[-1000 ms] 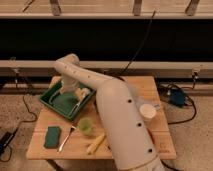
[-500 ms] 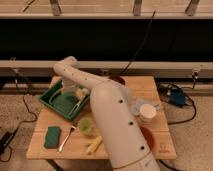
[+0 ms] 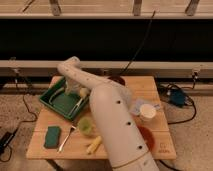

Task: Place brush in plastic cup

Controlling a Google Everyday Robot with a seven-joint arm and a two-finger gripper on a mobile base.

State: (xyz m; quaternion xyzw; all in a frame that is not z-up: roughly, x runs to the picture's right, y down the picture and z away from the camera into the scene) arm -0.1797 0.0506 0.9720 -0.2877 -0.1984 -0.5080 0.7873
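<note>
Nearest me on the desk [image 3: 42, 120] lie a green sponge [image 3: 52, 136] and a small utensil [image 3: 66, 139]. Just behind them the plastic cup [image 3: 86, 126] stands upright, near the green tray [image 3: 48, 101]. The brush [image 3: 79, 104] lies inside the tray. My tool [image 3: 74, 90] is down in the tray, close above the brush. I cannot tell how wide it stands or whether it grips anything.
</note>
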